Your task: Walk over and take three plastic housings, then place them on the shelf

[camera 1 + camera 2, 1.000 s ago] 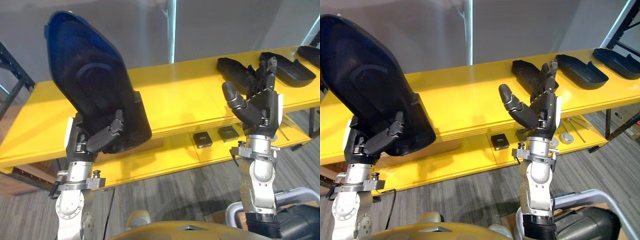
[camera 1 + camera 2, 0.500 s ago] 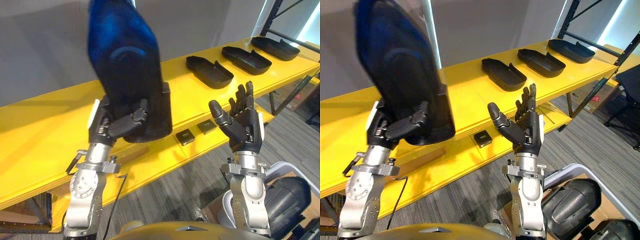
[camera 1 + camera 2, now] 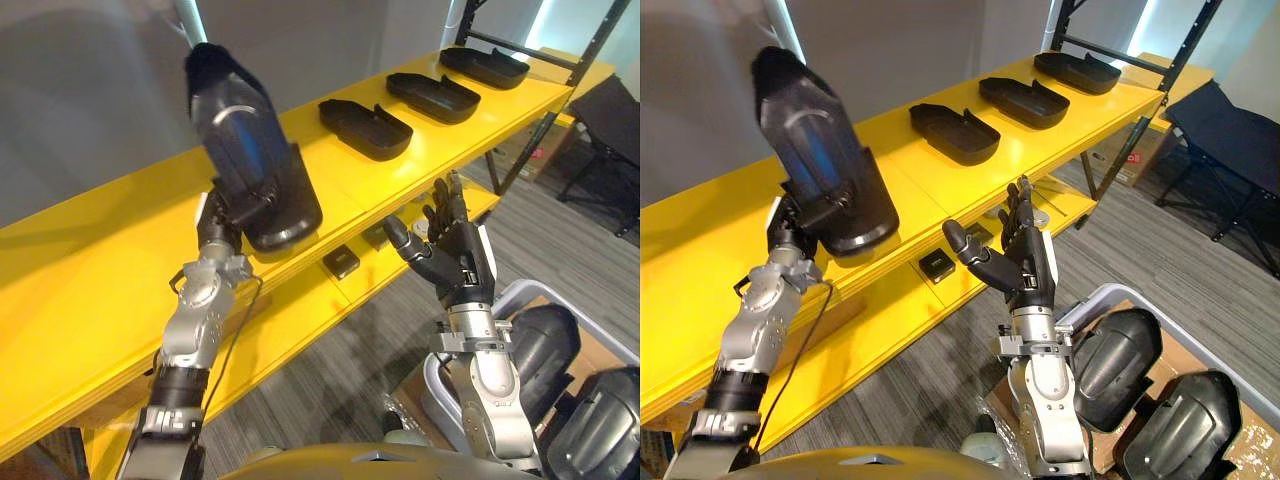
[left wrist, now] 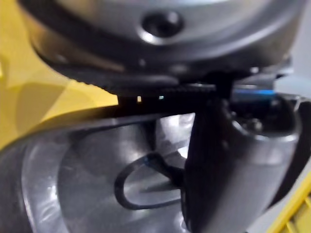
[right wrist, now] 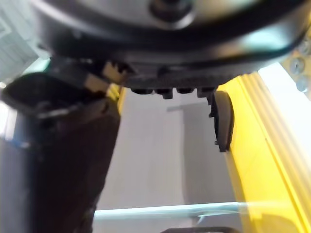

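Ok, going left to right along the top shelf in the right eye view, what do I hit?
The held housing in the left hand → near shelf housing → middle shelf housing → far shelf housing.

The housings (image 3: 945,132) are black, the shelf (image 3: 695,245) yellow, the carpet (image 3: 1200,250) streaked grey.

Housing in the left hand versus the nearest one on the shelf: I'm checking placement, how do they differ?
The held housing points upward, gripped by the left hand; the shelf housing lies flat, untouched. The held housing shows a bluish sheen; the shelf housing looks plain black. Both are dark shells.
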Motion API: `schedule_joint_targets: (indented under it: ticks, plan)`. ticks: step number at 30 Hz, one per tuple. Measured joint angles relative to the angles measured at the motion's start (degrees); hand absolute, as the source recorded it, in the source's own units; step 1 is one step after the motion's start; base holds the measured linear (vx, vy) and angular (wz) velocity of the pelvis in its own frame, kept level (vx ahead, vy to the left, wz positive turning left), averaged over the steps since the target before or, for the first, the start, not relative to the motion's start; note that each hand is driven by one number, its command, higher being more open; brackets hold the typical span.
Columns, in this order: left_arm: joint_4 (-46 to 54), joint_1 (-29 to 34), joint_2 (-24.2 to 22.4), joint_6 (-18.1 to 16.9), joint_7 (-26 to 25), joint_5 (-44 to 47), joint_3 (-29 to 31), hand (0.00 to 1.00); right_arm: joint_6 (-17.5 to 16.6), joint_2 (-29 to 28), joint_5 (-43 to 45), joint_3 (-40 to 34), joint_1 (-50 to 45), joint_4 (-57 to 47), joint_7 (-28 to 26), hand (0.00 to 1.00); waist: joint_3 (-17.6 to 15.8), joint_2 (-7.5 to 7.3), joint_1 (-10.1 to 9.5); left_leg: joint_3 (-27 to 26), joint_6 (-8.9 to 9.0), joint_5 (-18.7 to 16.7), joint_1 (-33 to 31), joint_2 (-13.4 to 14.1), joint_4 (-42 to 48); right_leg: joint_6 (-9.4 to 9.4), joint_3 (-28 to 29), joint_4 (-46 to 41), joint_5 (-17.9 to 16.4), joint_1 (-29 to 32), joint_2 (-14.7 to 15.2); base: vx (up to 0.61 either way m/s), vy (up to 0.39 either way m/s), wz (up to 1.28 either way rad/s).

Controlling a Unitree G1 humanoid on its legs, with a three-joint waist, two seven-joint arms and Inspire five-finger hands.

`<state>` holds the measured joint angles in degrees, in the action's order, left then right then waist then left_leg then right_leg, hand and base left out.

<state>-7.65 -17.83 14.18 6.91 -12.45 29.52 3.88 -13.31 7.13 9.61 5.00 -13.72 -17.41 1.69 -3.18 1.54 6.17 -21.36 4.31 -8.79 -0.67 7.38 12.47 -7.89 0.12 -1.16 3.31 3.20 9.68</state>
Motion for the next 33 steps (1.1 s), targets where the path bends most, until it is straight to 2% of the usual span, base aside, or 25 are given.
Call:
schedule_joint_targets:
  ticks: [3,6,9,14,19,24,25,33]
  plan:
    - [-4.72,-4.99,1.52,-0.01,-2.68,1.59,1.95,0.00,-0.01,1.43,0.12,0.04,0.11,0.00,-0.05,1.00,-0.54,0.54,0.73,-0.41,-0.01,0.39,0.29,-0.33,-1.09,0.00,0.32,-0.22,-0.01,0.50,0.10,0.00,0.001,-0.05]
    - [-7.70,-6.96,4.28,0.13,-3.66,1.54,3.33,0.00,-0.01,2.14,0.15,1.15,0.10,0.00,0.08,1.00,-1.69,1.27,1.66,-0.74,-0.03,1.15,1.51,-0.72,-2.87,0.23,0.56,-0.80,-0.21,0.52,0.13,-0.01,0.004,-0.04]
    - [-9.55,-7.67,5.91,2.73,-3.92,1.61,5.21,0.00,0.01,2.19,0.09,2.64,-0.12,-0.02,0.41,1.00,-2.78,1.42,1.85,-1.06,0.06,1.63,1.79,-0.76,-3.58,0.24,0.83,-0.81,-0.23,0.72,0.04,-0.02,-0.008,-0.05]
    - [-14.96,-8.04,6.06,7.87,-3.24,1.64,5.94,0.00,0.03,2.22,0.10,4.29,-0.71,-0.72,1.46,1.00,-4.12,1.40,1.85,-1.04,0.14,1.74,1.98,-0.72,-3.62,0.29,0.81,-0.99,-0.26,0.60,-0.02,0.00,0.000,0.00]
    - [-17.86,-11.60,6.46,9.46,-1.76,1.42,6.21,0.00,0.35,2.29,0.15,5.71,-0.88,-1.17,2.73,1.00,-5.11,1.24,1.83,-0.85,0.10,1.89,1.90,-0.73,-3.60,0.30,0.64,-1.14,-0.26,0.60,0.00,-0.02,-0.002,0.02]
    - [-19.96,-14.60,6.60,9.41,-1.22,1.41,6.10,0.00,0.59,2.93,0.15,6.91,-0.77,-1.44,3.83,1.00,-6.13,1.10,2.11,-0.71,0.05,2.00,1.72,-0.72,-3.56,0.29,0.52,-1.20,-0.26,0.71,0.00,0.00,0.000,0.00]
    - [-20.31,-15.13,6.60,9.46,-1.22,1.41,5.83,1.00,0.59,3.24,0.15,6.96,-0.74,-1.44,3.90,1.00,-6.18,1.09,2.08,-0.65,0.05,2.01,1.65,-0.72,-3.56,0.29,0.44,-1.19,-0.25,0.71,0.00,-0.01,-0.004,0.04]
    - [-23.70,-18.22,7.17,9.56,-2.24,1.68,5.39,1.00,0.59,4.43,0.19,8.21,1.95,-1.44,5.29,1.00,-7.62,0.64,2.10,-0.37,-0.01,2.14,1.33,-0.71,-3.27,0.17,0.22,-1.19,-0.16,0.71,0.05,0.00,-0.001,0.01]
